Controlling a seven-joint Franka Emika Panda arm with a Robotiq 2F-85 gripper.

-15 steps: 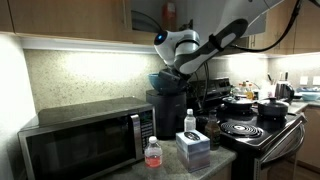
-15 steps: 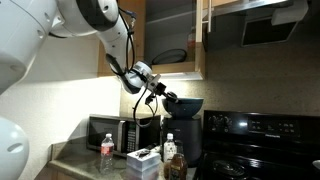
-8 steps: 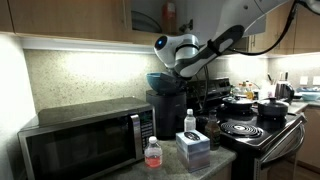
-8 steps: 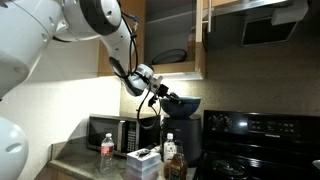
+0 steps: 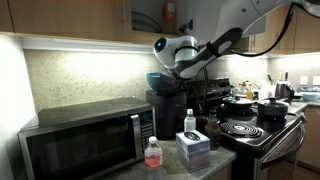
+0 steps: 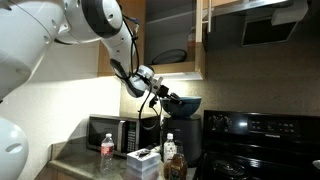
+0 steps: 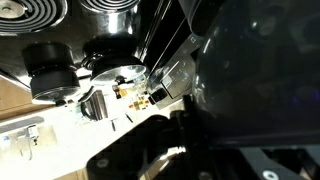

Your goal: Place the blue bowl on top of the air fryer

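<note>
The blue bowl [image 5: 161, 80] is held by its rim in my gripper [image 5: 176, 71], resting on the flat top of the black air fryer [image 5: 166, 112]. In an exterior view the bowl [image 6: 185, 104] sits on the air fryer [image 6: 184, 140], with the gripper at its rim. In the wrist view the dark bowl [image 7: 265, 70] fills the right side, with the gripper finger [image 7: 185, 125] shut on its rim.
A steel-and-black microwave [image 5: 85, 140] stands beside the air fryer. A water bottle [image 5: 152, 153], a box [image 5: 193, 147] and a bottle [image 5: 189, 122] stand in front. A stove [image 5: 255, 125] with black pots [image 5: 271, 108] lies beyond. Cabinets [image 6: 170, 35] hang above.
The gripper and bowl have shifted slightly toward the air fryer's top over the last second; otherwise nothing has visibly moved.
</note>
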